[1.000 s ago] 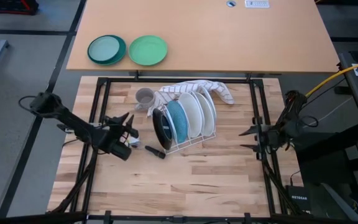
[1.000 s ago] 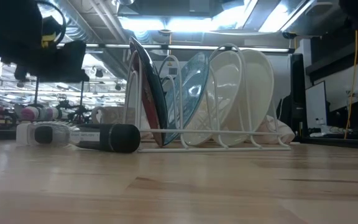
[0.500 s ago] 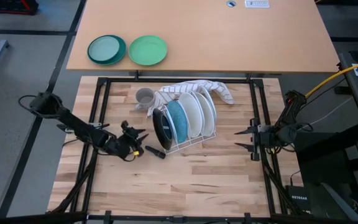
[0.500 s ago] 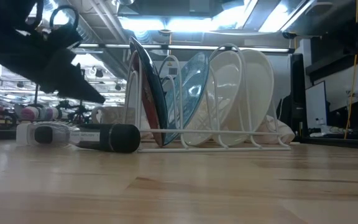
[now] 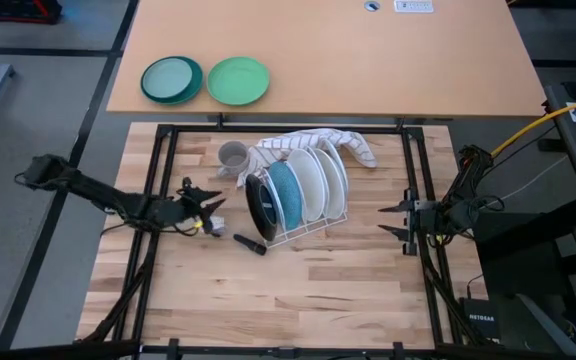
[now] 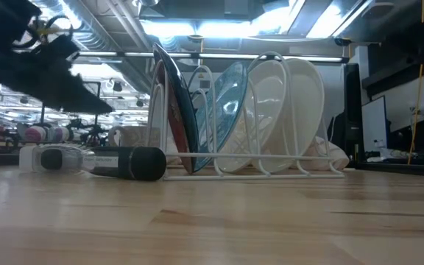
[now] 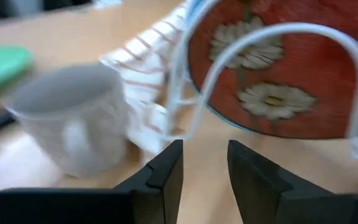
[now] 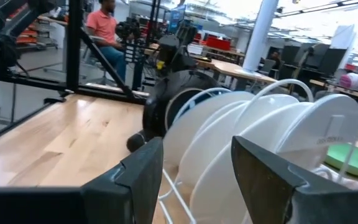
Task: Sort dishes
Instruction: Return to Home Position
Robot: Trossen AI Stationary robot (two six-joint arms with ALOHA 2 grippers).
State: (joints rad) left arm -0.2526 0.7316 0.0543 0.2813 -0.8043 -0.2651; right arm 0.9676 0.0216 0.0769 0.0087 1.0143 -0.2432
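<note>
A white wire rack holds the dishes on edge: a red-flowered plate with a black back, a light blue plate and two white plates. A small grey cup stands on the table just beyond the rack's left end. My left gripper is open and empty, left of the rack and pointing at it. Its wrist view shows the cup and the flowered plate ahead of it. My right gripper is open and empty, right of the rack.
A striped towel lies behind the rack. A black cylinder lies on the table near the rack's front left corner. A teal plate and a green plate sit on the far table. A black frame borders the wooden table.
My left gripper has tipped from slanting down to pointing nearly level at the rack. It went first toward the rack, then toward the far edge. My right gripper has gone a little toward the table's left, nearer the rack. The dishes have not moved.
</note>
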